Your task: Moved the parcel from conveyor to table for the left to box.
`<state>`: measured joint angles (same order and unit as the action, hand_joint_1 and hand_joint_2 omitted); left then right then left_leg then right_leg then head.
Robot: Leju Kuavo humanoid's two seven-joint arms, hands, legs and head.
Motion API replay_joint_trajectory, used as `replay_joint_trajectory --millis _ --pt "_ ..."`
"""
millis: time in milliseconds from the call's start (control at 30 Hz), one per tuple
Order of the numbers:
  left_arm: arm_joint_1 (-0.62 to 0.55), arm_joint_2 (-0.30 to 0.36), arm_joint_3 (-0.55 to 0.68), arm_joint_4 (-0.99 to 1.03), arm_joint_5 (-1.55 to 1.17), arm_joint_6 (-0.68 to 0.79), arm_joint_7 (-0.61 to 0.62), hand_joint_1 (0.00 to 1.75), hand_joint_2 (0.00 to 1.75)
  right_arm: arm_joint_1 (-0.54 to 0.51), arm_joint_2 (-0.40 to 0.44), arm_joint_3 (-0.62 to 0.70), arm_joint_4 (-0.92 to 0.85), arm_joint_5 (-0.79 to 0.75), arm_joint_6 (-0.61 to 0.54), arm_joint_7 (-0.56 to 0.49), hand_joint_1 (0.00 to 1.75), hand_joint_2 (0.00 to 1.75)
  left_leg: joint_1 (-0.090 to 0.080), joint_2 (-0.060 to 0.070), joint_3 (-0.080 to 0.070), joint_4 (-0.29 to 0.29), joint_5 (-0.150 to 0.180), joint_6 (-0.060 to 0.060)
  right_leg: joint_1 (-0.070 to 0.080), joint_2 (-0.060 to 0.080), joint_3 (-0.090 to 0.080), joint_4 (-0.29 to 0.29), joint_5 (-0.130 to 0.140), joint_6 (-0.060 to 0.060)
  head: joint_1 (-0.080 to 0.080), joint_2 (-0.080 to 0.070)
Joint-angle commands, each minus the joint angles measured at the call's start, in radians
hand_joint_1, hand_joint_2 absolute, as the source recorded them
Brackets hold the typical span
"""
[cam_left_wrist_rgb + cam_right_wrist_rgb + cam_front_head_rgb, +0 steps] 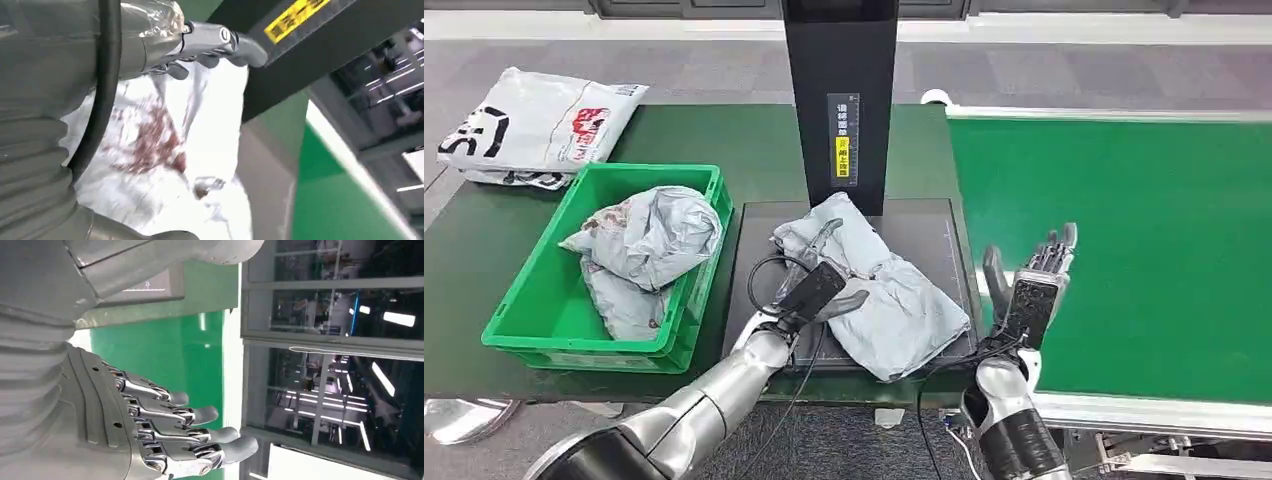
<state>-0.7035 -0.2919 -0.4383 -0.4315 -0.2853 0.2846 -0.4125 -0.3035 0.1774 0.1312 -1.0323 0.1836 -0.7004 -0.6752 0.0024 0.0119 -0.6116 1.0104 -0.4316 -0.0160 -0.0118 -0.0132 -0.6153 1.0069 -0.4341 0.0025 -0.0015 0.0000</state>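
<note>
Behind parcel (pixel 879 290), black post (pixel 840 100).

Even, bright indoor light falls from above in the head view, with soft, faint shadows under the green bin (pixel 604 270) and beside the black post (pixel 839 100); the picture is sharp, with little bending at its edges. The left wrist view is blurred and overexposed: the parcel (pixel 165 150) glares almost white, its print smeared. In the right wrist view the right hand (pixel 165 435) is crisp, its metal glinting, and ceiling strip lights shine in the dark glass wall (pixel 340 390) behind it.
</note>
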Motion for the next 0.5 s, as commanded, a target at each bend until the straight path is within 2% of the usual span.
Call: replay_joint_trajectory --millis 33,100,133,167,500 --pt "-0.006 0.027 -0.351 0.14 -0.267 -0.15 0.184 0.0 1.75 -0.081 -0.051 0.055 0.076 -0.019 0.002 0.061 0.0 1.75 0.0 0.0 0.003 -0.002 0.0 0.0 0.0 0.001 0.003 -0.002 0.0 0.0 0.0 0.0" --pt "-0.008 0.023 -0.408 0.151 -0.333 -0.189 0.209 0.0 1.75 -0.089 -0.05 0.063 0.072 -0.008 0.003 0.085 0.0 1.75 0.0 0.0 0.003 -0.002 0.0 0.0 0.0 0.002 0.004 -0.002 0.0 0.0 0.0 0.0" --pt "-0.009 0.021 -0.423 0.154 -0.355 -0.199 0.219 0.54 1.75 -0.087 -0.05 0.066 0.067 -0.003 0.002 0.095 0.0 1.75 0.0 0.001 0.004 -0.002 -0.001 0.0 0.0 0.003 0.004 -0.003 0.0 0.0 0.0 0.0" --pt "-0.01 0.018 -0.441 0.157 -0.387 -0.243 0.234 1.75 1.75 -0.076 -0.049 0.075 0.054 0.023 0.012 0.122 0.0 1.75 0.0 0.0 0.003 -0.002 -0.001 0.0 0.0 0.002 0.003 -0.002 0.0 0.0 0.0 0.0" --pt "-0.004 0.02 -0.407 0.148 -0.407 -0.244 0.25 1.75 1.75 -0.058 -0.042 0.087 0.031 0.068 0.031 0.157 0.0 1.75 0.0 -0.003 0.007 -0.002 -0.001 0.002 0.0 -0.002 0.01 -0.002 -0.002 0.002 0.0 0.0"
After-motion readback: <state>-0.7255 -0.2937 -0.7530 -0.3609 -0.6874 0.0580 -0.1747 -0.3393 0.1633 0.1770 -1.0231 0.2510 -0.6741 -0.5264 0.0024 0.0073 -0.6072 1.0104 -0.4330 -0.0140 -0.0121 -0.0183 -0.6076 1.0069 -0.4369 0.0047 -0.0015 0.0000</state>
